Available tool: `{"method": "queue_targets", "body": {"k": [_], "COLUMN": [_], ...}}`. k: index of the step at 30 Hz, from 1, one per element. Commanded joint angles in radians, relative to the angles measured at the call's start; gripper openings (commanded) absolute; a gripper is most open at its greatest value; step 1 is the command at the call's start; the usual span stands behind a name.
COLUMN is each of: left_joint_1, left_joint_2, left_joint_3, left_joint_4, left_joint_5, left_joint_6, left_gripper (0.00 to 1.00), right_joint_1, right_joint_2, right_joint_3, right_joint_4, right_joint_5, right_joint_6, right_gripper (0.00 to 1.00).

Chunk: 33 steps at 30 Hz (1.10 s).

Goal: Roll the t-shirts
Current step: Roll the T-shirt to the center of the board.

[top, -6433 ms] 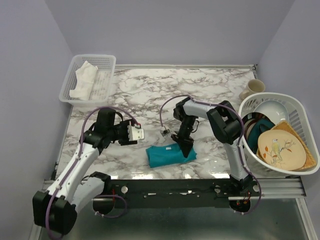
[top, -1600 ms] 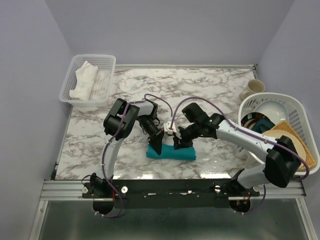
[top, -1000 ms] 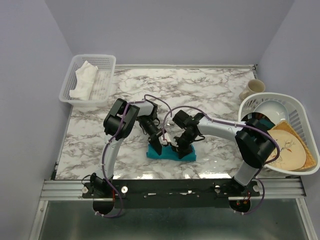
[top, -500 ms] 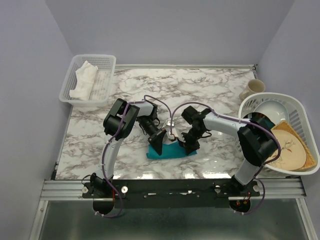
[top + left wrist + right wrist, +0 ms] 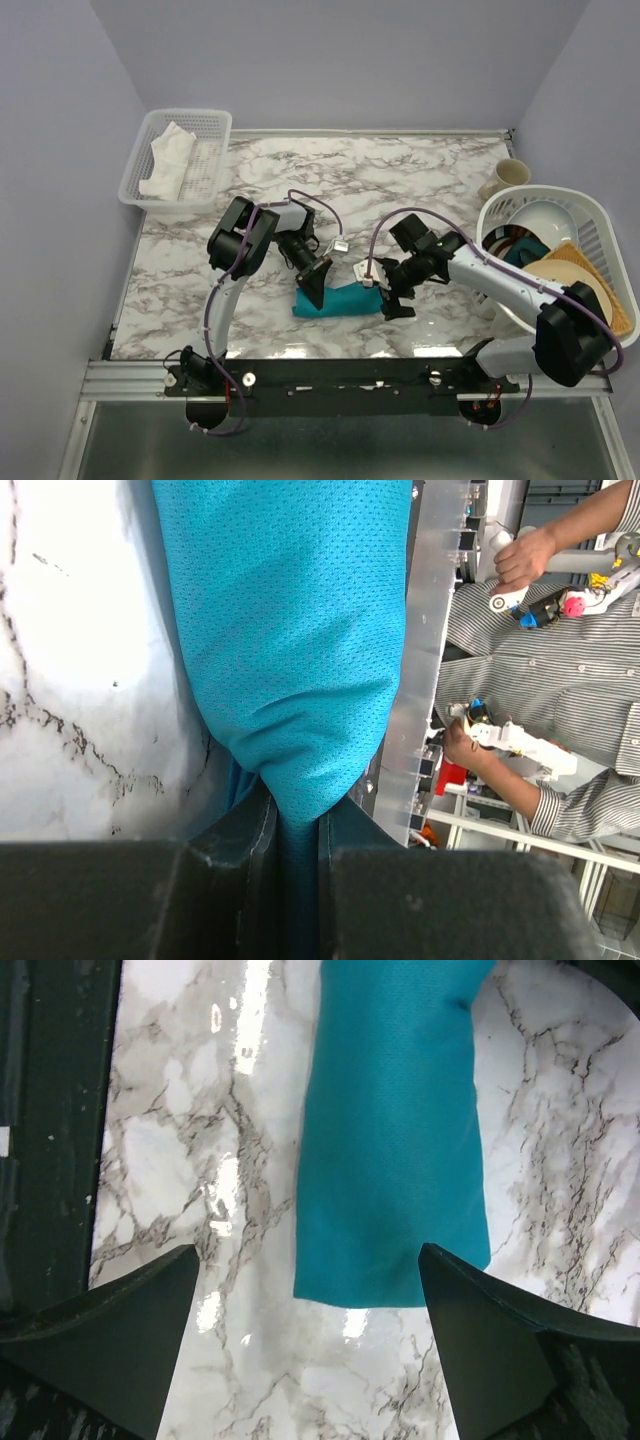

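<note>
The teal t-shirt [image 5: 343, 300] lies as a compact roll near the marble table's front edge, also seen in the left wrist view [image 5: 290, 630] and the right wrist view [image 5: 395, 1130]. My left gripper [image 5: 312, 286] is shut on the roll's left end; the fabric is bunched between its black fingers [image 5: 235, 835], with the gripper [image 5: 297, 825] low over the table. My right gripper [image 5: 396, 296] is open just off the roll's right end. In its wrist view the gripper [image 5: 307, 1252] frames the roll's end edge without touching it.
A white basket [image 5: 215, 125] holding a white cloth stands at the back left. A large white basket [image 5: 600, 215] with plates and bowls sits at the right, a cream mug [image 5: 505, 178] behind it. The table's front rail [image 5: 350, 372] runs close below the roll.
My right gripper has opened, let go of the roll's right end and risen a little. The left gripper stays shut on the left end.
</note>
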Motion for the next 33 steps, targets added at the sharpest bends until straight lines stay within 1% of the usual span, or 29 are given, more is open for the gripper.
{"method": "queue_targets", "body": {"k": [1, 6, 10, 12, 14, 16, 19, 20, 24, 27, 31, 32, 33], "left_joint_1": [0.004, 0.004, 0.004, 0.004, 0.004, 0.004, 0.004, 0.004, 0.006, 0.010, 0.016, 0.018, 0.019], "left_joint_2": [0.036, 0.031, 0.031, 0.032, 0.033, 0.033, 0.033, 0.034, 0.034, 0.034, 0.036, 0.037, 0.040], "left_joint_3": [0.010, 0.012, 0.012, 0.012, 0.014, 0.014, 0.014, 0.015, 0.014, 0.015, 0.018, 0.018, 0.020], "left_joint_4": [0.070, 0.081, 0.082, 0.089, 0.090, 0.090, 0.090, 0.090, 0.104, 0.102, 0.098, 0.096, 0.095], "left_joint_5": [-0.086, -0.075, -0.075, -0.079, -0.078, -0.078, -0.078, -0.079, -0.078, -0.072, -0.066, -0.066, -0.064], "left_joint_6": [0.047, 0.041, 0.037, 0.026, 0.024, 0.023, 0.018, 0.018, 0.001, 0.003, 0.007, 0.009, 0.004], "left_gripper": [0.11, 0.11, 0.11, 0.11, 0.11, 0.11, 0.11, 0.11, 0.11, 0.11, 0.11, 0.11, 0.11], "right_joint_1": [-0.004, 0.005, 0.025, 0.025, 0.025, 0.025, 0.028, 0.028, 0.031, 0.043, 0.062, 0.063, 0.062], "right_joint_2": [0.063, 0.114, 0.164, 0.151, 0.103, 0.074, 0.098, 0.140, 0.220, 0.241, 0.281, 0.284, 0.287], "right_joint_3": [0.024, 0.018, 0.063, 0.069, 0.055, 0.040, 0.032, 0.040, 0.090, 0.084, 0.070, 0.069, 0.069], "right_joint_4": [0.083, 0.151, 0.159, 0.168, 0.188, 0.200, 0.159, 0.140, 0.053, 0.047, 0.083, 0.091, 0.091], "right_joint_5": [0.003, -0.007, 0.012, 0.032, 0.041, 0.027, -0.010, -0.029, -0.068, -0.062, -0.011, 0.006, 0.009], "right_joint_6": [0.053, 0.050, 0.080, 0.086, 0.079, 0.044, -0.004, -0.012, -0.041, -0.041, 0.011, 0.019, 0.022], "right_gripper": [1.00, 1.00, 1.00, 1.00, 1.00, 1.00, 1.00, 1.00, 1.00, 1.00, 1.00, 0.98, 0.91]}}
